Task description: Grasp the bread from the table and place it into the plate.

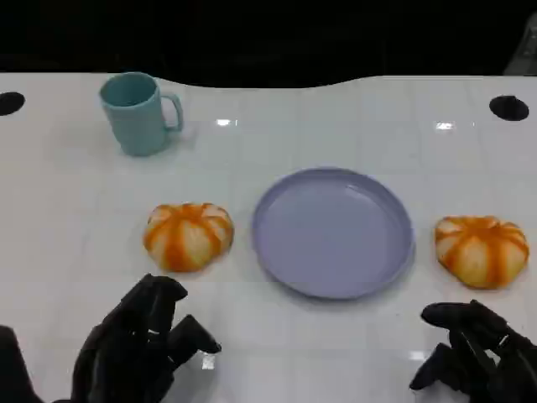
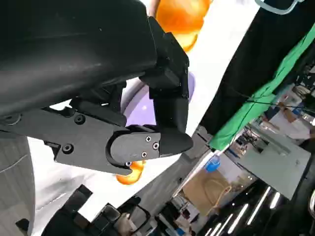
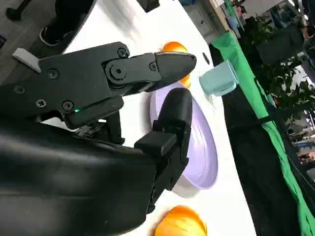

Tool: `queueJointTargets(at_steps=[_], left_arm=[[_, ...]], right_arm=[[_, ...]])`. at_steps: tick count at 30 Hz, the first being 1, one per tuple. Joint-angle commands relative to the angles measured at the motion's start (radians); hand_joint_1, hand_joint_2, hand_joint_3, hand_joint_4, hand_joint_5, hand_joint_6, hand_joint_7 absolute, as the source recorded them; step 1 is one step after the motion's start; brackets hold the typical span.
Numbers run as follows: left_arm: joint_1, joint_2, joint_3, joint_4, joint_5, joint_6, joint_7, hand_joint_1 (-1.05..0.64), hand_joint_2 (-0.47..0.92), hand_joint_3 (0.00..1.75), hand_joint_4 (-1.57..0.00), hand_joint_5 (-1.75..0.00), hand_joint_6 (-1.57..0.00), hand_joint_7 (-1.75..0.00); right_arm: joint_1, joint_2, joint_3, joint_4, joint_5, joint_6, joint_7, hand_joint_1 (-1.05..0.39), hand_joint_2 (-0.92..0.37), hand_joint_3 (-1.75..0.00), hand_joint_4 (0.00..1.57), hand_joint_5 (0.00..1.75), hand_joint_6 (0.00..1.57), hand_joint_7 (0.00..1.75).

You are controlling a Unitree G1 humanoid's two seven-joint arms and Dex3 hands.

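The left hand (image 1: pixel 138 344) hovers low over the near edge of the white table (image 1: pixel 67 218), fingers loosely spread and holding nothing. Just beyond it lies a round orange-striped bread roll (image 1: pixel 188 236), resting on the table and apart from the fingers. The right hand (image 1: pixel 478 353) sits at the near right, fingers likewise apart and empty. A second bread roll (image 1: pixel 482 249) lies just past it. Between the two rolls stands the lilac plate (image 1: pixel 333 231), with nothing on it; both rolls lie beside its rim, not touching. Farther back on the left, well apart from the plate, a teal mug (image 1: pixel 137 112) stands upright.
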Motion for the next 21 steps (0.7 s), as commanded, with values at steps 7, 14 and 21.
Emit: queueJointTargets(at_steps=[7, 14, 21], left_arm=[[-0.009, 0.016, 0.009, -0.001, -0.003, 0.008, 0.001, -0.51, 0.92, 0.39, -0.65, -1.75, -0.49, -1.64], [-0.015, 0.015, 0.009, -0.001, 0.005, 0.011, 0.006, -0.51, 0.92, 0.39, -0.66, -1.75, -0.49, -1.63], [-0.030, 0.035, -0.007, 0.039, 0.052, -0.113, -0.093, -0.53, 0.92, 0.45, -0.62, -1.75, -0.48, -1.55]], right_arm=[[-0.007, -0.020, -0.012, 0.011, 0.000, -0.025, 0.014, -0.81, -0.92, -0.22, 0.69, 1.45, 0.73, 0.99], [-0.011, -0.021, -0.011, 0.011, 0.001, -0.017, 0.008, -0.81, -0.92, -0.22, 0.68, 1.45, 0.72, 1.00], [-0.009, -0.019, -0.006, 0.004, -0.008, -0.019, 0.001, -0.81, -0.92, -0.22, 0.68, 1.46, 0.73, 1.01]])
